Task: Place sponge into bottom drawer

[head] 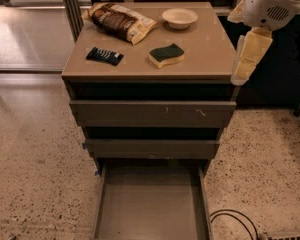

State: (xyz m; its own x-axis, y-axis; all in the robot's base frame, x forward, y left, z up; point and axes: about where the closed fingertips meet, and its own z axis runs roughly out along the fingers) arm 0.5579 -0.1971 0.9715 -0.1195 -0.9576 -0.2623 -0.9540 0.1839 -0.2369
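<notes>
The sponge (pixel 166 55), pale yellow foam with a dark green top, lies on the cabinet top (pixel 210 49) near its front middle. The bottom drawer (pixel 151 204) is pulled out at the foot of the cabinet, and its floor is bare. My gripper (pixel 246 59) hangs at the cabinet's right edge, to the right of the sponge and apart from it, pointing down. It holds nothing.
On the cabinet top lie a flat black-wrapped bar (pixel 105 56) at the left, a brown snack bag (pixel 121 22) at the back left and a white bowl (pixel 179 18) at the back. A black cable (pixel 235 219) lies on the floor beside the drawer.
</notes>
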